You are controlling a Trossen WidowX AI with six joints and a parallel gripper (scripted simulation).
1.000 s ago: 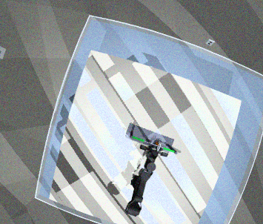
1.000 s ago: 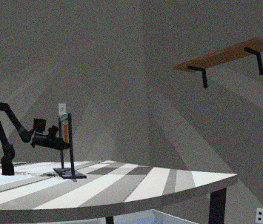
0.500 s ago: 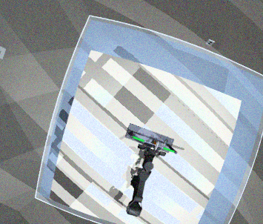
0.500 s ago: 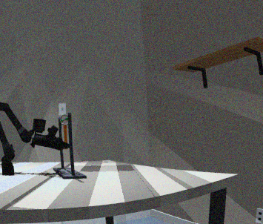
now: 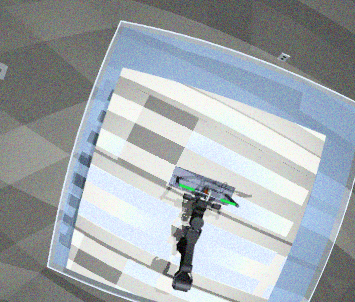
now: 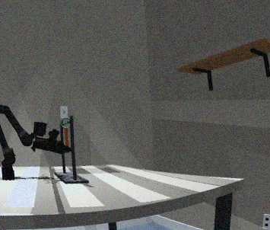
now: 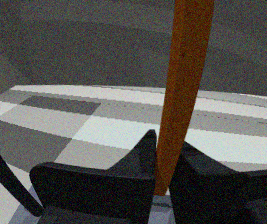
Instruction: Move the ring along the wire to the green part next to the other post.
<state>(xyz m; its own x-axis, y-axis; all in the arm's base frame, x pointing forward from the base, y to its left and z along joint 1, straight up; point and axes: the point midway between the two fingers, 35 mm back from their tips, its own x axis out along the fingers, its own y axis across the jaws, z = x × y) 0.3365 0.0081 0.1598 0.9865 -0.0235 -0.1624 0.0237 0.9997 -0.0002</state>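
Orange handle [image 7: 186, 63] ran up between the dark fingers in the wrist view, tilted slightly right at its top. The tool [image 7: 162, 163] was clenched on it low down, grasping the handle near its bottom end; likely so, to keep the arm below and clear of the wire.

Exterior view, left to right: arm [image 6: 4, 133] based at the far left of the striped tabletop [image 6: 134, 188], reaching right with the tool [image 6: 62, 146] level. Then the handle [image 6: 66, 137], upright, with the ring [image 6: 65, 122] at its top, between two dark posts [image 6: 72, 148] on a small base [image 6: 71, 177]. From this side the posts stand close together, so how far along the wire the ring stood could not be read here.

Top view: green wire end [image 5: 186, 187] on the left, a speck of orange handle [image 5: 205, 191] about midway, green end [image 5: 228, 202] on the right. Judged: ring over the thin grey stretch, mid-traverse, held raised so nothing brushes it. Wire itself too fine to see; contact could not be told.
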